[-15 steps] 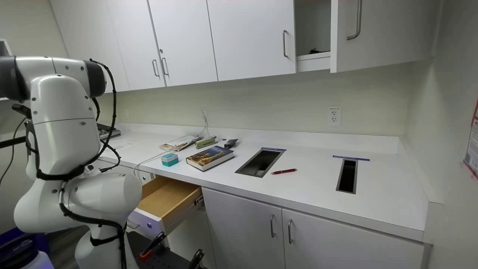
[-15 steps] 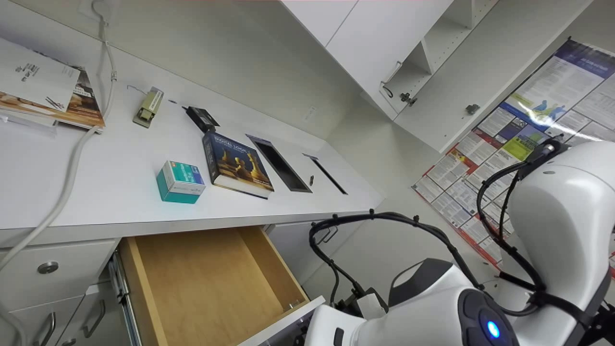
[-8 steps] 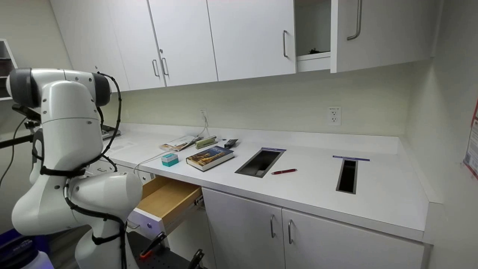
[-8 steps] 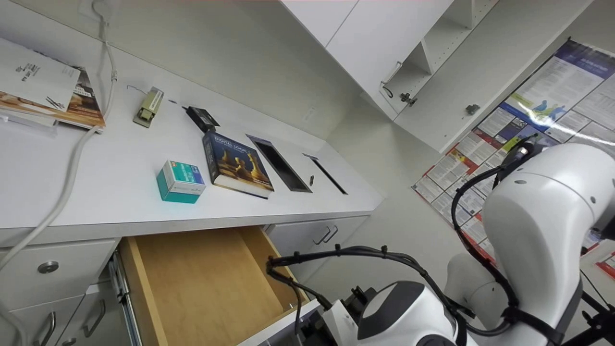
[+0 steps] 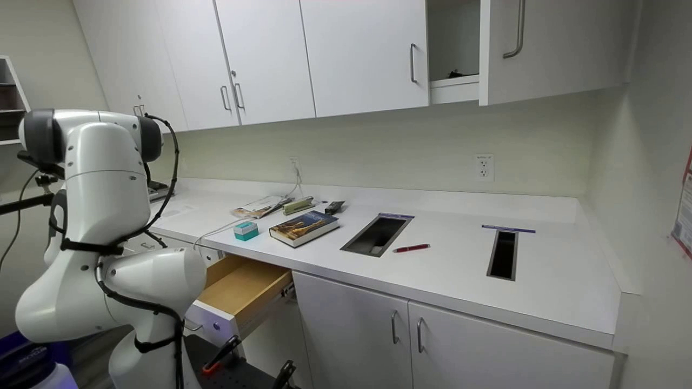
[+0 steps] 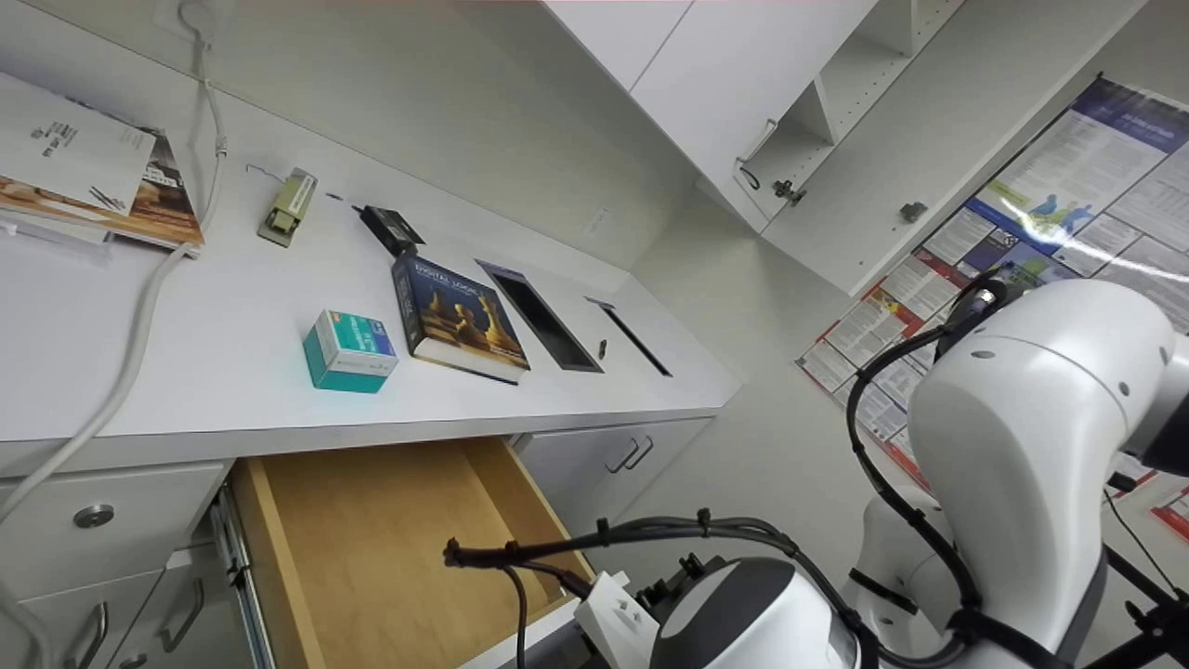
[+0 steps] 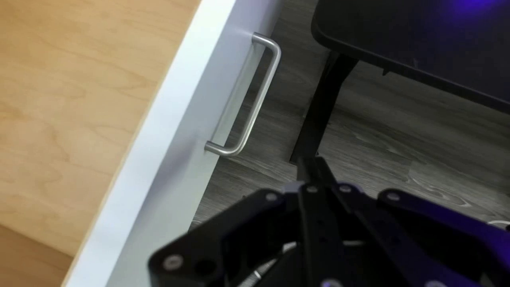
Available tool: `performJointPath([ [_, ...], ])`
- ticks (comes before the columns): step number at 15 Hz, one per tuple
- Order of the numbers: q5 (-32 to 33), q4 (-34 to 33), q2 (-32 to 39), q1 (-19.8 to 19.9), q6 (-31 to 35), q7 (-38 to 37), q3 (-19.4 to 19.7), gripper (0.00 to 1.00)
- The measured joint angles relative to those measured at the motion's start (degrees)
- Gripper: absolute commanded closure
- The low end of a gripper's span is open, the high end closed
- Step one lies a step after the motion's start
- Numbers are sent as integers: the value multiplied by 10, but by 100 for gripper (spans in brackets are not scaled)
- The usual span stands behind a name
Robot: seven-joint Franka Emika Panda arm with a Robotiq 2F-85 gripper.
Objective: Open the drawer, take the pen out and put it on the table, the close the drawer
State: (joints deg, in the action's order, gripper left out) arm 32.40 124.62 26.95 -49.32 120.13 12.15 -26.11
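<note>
On the bench, just beside the wide cut-out: a red pen lying flat, one end near that opening's rim, the whole of it well apart from the slim cut-out.
How the pen should handle: light, stiff, hard to harm; smooth-barrelled, I judge, so apt to roll or twist — too small here to tell whether a clip would stop it.
Where to take the pen: across the middle of the barrel, low and square to its length, if it needs lifting; a nudge towards the wide cut-out could lose it down there.
Bench neighbours: a thick book across the wide cut-out from the pen, with a small teal-and-white box near the book.
Drawer: pulled well out below the bench edge, wooden inside showing; its bar handle stands off the white front.
Pincer: fingers pressed together, nothing seen between them; it hangs out past the drawer front, apart from the handle in the wrist view.
Step, by judgement: with the pen on the bench and the drawer open, closing looks to be the work left — a steady push near the middle of the front with those joined fingers, since a shove at one corner could make the drawer bind.
</note>
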Motion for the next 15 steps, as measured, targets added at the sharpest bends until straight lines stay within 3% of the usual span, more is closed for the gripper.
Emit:
performJointPath([
  [3,9,0,0,-1,0,1,1,100],
  [5,49,0,0,-5,0,26,5,100],
  [15,238,3,0,-2,0,218,6,100],
])
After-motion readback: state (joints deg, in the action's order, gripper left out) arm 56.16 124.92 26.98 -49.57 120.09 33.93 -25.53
